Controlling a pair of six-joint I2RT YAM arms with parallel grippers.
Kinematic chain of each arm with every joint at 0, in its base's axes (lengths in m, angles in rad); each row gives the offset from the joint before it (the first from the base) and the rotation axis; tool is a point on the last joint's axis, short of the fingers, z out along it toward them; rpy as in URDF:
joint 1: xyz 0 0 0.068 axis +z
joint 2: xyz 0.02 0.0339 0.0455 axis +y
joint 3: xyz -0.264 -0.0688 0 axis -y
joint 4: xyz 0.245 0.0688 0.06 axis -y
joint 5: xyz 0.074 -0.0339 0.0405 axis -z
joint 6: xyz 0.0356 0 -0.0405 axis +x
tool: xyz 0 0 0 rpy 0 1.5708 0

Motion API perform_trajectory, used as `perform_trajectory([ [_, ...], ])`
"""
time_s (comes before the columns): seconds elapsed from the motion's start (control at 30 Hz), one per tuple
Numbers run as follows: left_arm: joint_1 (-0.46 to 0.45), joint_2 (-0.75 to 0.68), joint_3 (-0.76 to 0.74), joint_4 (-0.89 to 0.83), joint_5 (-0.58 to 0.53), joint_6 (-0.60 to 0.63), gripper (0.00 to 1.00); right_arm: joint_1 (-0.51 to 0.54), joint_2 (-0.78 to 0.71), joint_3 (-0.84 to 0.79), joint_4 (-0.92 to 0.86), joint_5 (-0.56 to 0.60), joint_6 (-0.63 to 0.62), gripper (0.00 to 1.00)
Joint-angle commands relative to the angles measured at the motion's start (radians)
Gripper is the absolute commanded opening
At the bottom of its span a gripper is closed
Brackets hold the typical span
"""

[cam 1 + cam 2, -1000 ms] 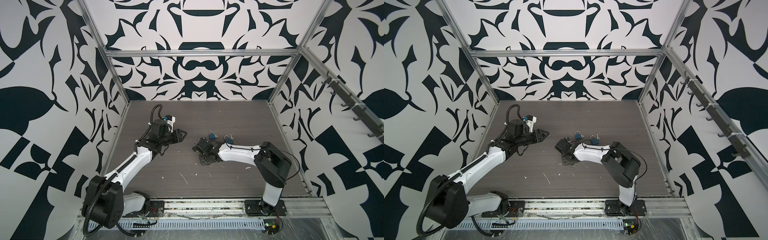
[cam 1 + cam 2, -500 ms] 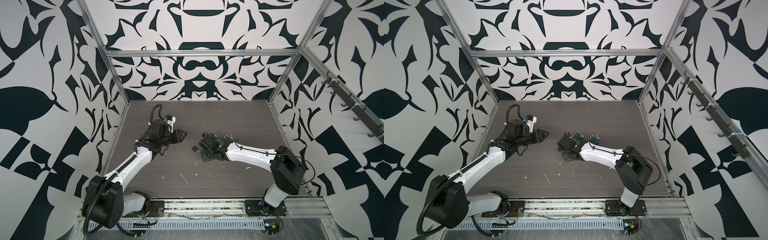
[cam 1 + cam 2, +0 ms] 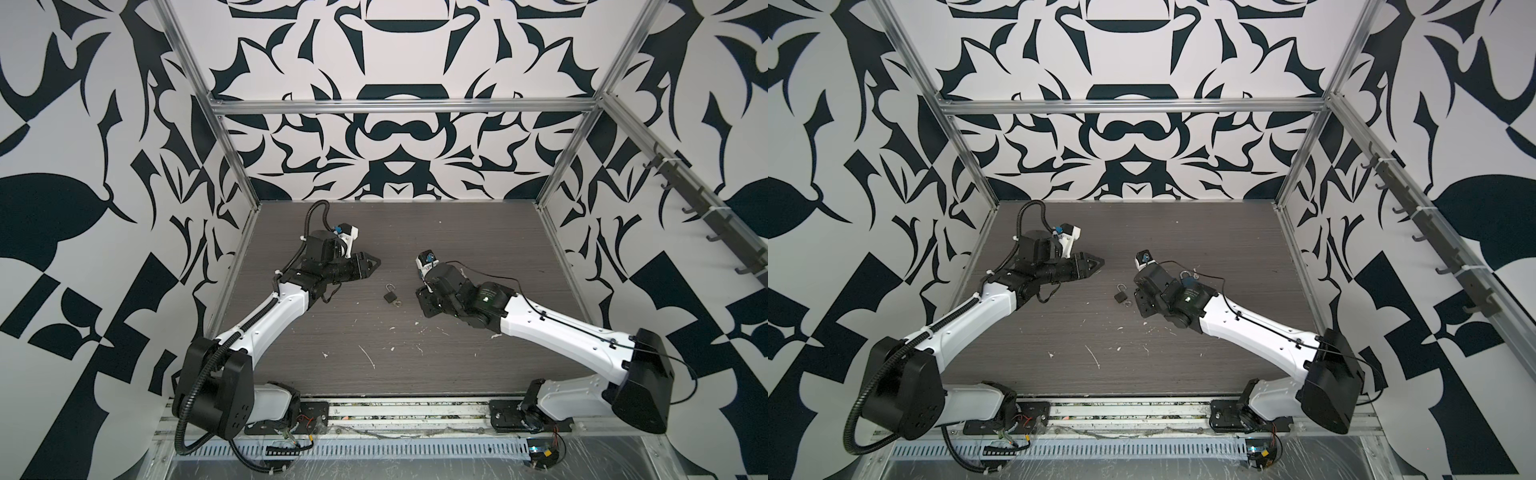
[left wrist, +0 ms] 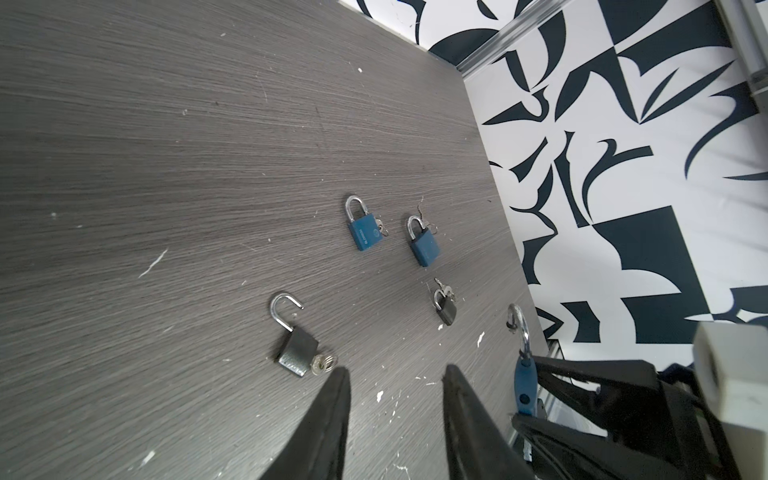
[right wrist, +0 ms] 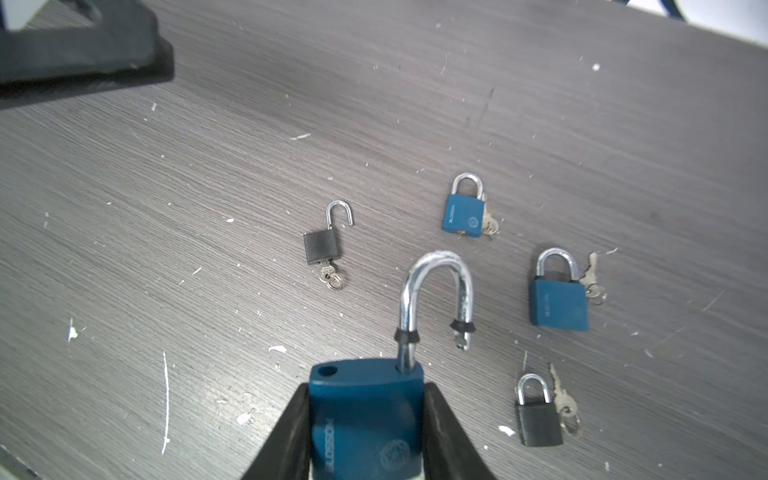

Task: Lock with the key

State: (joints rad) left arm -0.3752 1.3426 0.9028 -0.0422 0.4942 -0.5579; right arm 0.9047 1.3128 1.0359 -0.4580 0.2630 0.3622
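Our right gripper (image 5: 368, 401) clamps the blue padlock (image 5: 365, 419), shackle open; its keyhole end is cut off, so any key there is hidden. Our left gripper (image 4: 397, 370) gapes empty. At its five o'clock in a top view lies the black padlock (image 3: 390, 296), unlatched, key (image 5: 326, 272) inserted.

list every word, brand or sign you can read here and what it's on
"BLOSSOM", probably: brand word along the held blue padlock in the right end effector; its start is cut by the frame edge.
Round emblem beside it: unreadable.
Print on the lying blue padlocks: too small.
White mark on the right arm's joint: too small.
Grey padlocks: none seen.
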Motion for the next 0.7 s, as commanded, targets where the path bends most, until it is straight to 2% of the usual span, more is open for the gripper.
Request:
perform_trajectory([
  [0.0,0.002,0.005,0.027,-0.008,0.074,-0.002,0.39,-0.002,-0.050,-0.015,0.054,0.022,-0.051,0.00],
  [0.27,-0.013,-0.004,0.029,-0.011,0.188,-0.002,0.40,-0.003,-0.098,-0.047,0.082,-0.030,-0.083,0.00],
  [0.43,-0.057,-0.007,0.027,-0.038,0.197,0.015,0.39,-0.002,-0.147,-0.112,0.136,-0.050,-0.115,0.00],
  [0.53,-0.088,-0.001,0.022,-0.035,0.195,0.014,0.39,-0.002,-0.176,-0.144,0.176,-0.108,-0.135,0.00],
  [0.67,-0.120,0.020,0.017,0.015,0.215,-0.016,0.39,-0.002,-0.178,-0.152,0.185,-0.122,-0.147,0.00],
])
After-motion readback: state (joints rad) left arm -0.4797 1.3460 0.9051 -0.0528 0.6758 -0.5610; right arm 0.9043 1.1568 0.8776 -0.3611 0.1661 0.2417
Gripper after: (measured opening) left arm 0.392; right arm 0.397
